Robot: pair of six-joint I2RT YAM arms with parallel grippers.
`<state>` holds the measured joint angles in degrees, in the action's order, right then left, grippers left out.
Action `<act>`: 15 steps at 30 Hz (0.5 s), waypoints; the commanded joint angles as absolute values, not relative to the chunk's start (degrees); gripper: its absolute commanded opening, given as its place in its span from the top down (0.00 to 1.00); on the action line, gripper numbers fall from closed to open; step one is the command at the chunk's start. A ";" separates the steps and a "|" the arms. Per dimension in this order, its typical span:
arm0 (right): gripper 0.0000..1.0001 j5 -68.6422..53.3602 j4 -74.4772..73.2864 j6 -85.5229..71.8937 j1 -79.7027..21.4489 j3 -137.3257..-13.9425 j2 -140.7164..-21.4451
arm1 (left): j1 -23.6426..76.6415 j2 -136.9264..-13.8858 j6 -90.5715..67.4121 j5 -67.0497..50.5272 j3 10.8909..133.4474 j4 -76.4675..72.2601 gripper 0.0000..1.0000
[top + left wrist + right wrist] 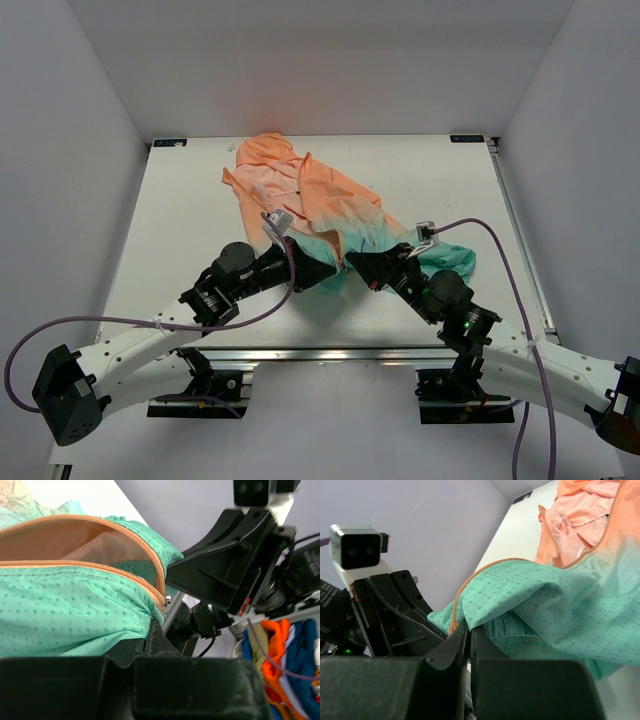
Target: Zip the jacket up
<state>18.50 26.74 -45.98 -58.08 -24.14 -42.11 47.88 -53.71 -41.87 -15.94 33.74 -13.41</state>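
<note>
Fabric, thin and softly crumpled, lay on the white table (180, 200): the jacket (310, 200), with its peach-orange hood at the far side and its teal hem near. Its orange-toothed zipper (100, 567) stood parted, showing peach lining. The left gripper (322, 272) had its jaws clamped on the hem, and the right gripper (360, 264) pinched the hem just beside it. Orange and blue cloths (285, 645) lay heaped past the right arm; whether a bin held them, I could not tell.

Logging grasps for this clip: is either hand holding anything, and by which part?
Both hold the jacket at its teal hem: the left hand beside the zipper's lower end, the right hand by the zipper tape.
</note>
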 commanded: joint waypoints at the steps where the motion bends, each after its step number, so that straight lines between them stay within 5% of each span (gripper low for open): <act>1: 1.00 21.35 24.98 -44.57 -57.92 -29.09 -41.92 | 47.99 -53.09 -36.84 -19.86 35.68 -8.44 1.00; 15: 1.00 22.06 19.69 -42.36 -57.04 -31.29 -43.33 | 48.16 -50.97 -29.89 -28.39 34.19 -2.82 1.00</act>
<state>17.50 16.40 -43.05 -58.15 -28.42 -43.38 47.72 -51.75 -32.29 -21.69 34.13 -8.19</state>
